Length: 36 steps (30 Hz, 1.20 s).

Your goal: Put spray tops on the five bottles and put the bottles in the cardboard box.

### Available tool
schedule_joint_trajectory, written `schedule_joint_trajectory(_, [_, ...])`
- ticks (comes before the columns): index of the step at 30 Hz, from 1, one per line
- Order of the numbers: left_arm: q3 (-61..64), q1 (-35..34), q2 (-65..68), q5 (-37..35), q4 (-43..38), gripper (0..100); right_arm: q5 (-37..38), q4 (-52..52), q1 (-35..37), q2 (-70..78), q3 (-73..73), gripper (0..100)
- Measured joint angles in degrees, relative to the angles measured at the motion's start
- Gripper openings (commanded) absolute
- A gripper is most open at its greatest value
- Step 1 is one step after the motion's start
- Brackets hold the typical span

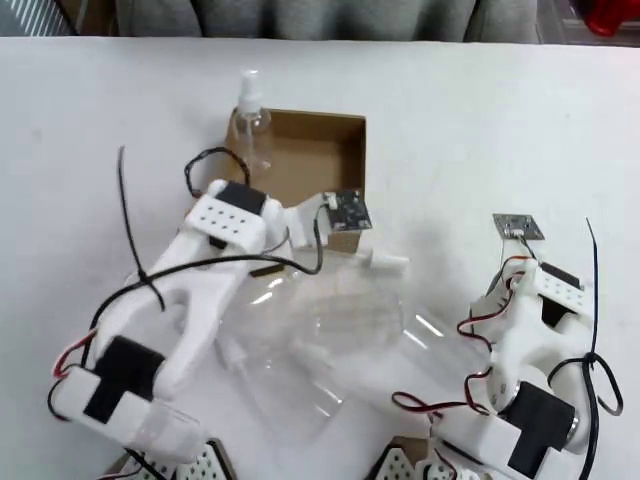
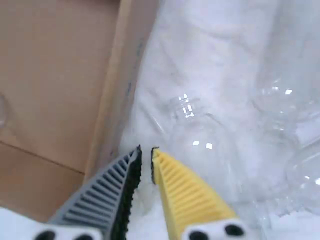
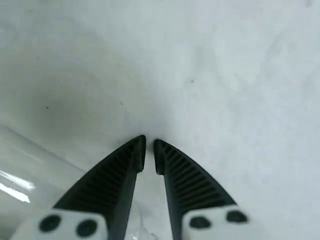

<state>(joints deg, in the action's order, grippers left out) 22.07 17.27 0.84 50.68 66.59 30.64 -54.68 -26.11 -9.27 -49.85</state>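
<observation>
Left fingers hung almost pressed together, with a thin slit between them and nothing in it. Their tips were low over the worktop, right beside the wall of the cardboard box at its near left corner. That closeness looked like the first hazard. A swing toward the box could catch the wall and shove it, and the capped bottle standing at the box's far left corner (inside or just outside, I could not tell) might topple with it.

The uncapped clear bottles lay on their sides in a loose heap between the two arms, on the near side of the box. Being round and smooth, they would probably roll or skid if nudged by closed-up fingers instead of being gripped. Their transparency also made their edges hard to judge. The nearest bottle lay ahead of the left arm's tips, on the side away from the box and apart from them.

A loose spray top lay on the worktop by the box's near right corner, where either arm could sweep it away.

Right fingers were likewise drawn together on nothing, over bare worktop at the right. The wall of another clear bottle lay close beside them, not touching as far as I could see.
</observation>
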Motion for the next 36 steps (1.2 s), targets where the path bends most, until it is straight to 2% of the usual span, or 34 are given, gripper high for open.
schedule_joint_trajectory(5, [0.0,0.09,-5.8,0.0,2.9,20,0.0,0.0,0.0,0.0,0.0,1.6])
schedule_joint_trajectory(11, [0.0,0.53,-6.68,0.0,6.77,22,0.0,0.0,0.09,0.0,0.0,1.6])
schedule_joint_trajectory(16, [0.0,1.49,-6.68,0.0,9.23,31,0.0,0.0,0.09,0.0,0.0,1.6])
schedule_joint_trajectory(22, [-0.62,1.58,-6.42,-1.58,11.25,31,0.0,0.0,0.09,0.0,0.0,1.6])
schedule_joint_trajectory(36, [-14.42,1.49,13.54,-5.19,11.08,31,0.0,0.0,0.09,0.0,0.0,1.6])
